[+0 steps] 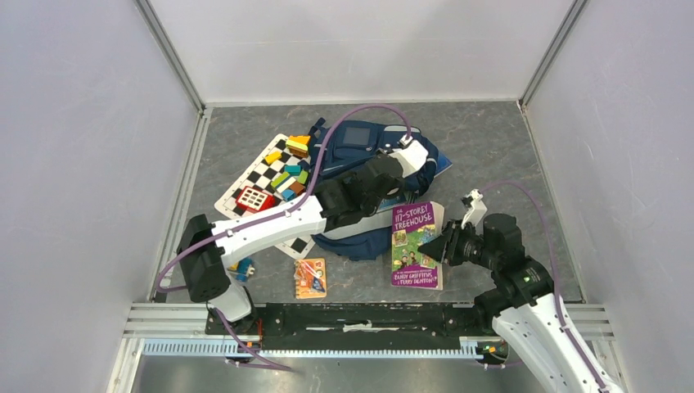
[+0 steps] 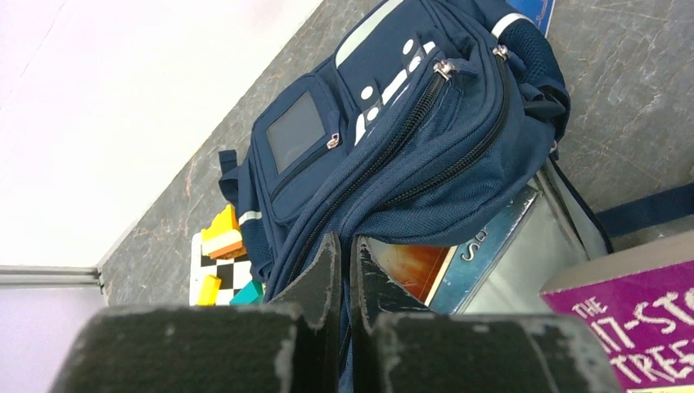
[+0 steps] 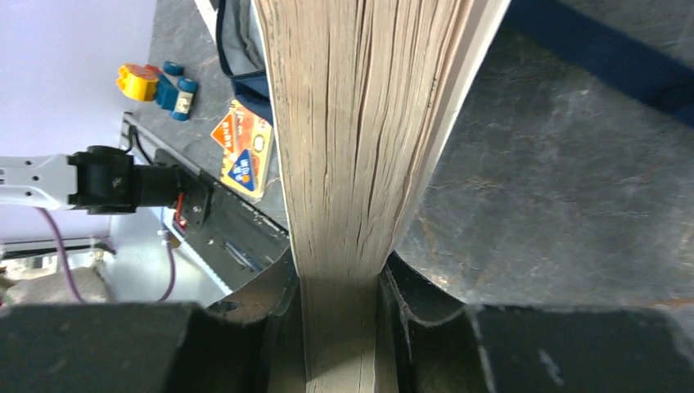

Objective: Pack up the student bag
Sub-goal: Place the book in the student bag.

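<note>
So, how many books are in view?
2 clearly: the purple book in the right end effector, another book partly under the student bag. The small orange item might be a third; more may be hidden.

Thick book (image 3: 360, 123) seen page-edge on, clamped between the right gripper (image 3: 340, 282) fingers; dark grey table (image 3: 556, 205) beneath; orange card pack (image 3: 245, 151) just left; orange-and-blue toy (image 3: 155, 82) beyond, upper left
</note>
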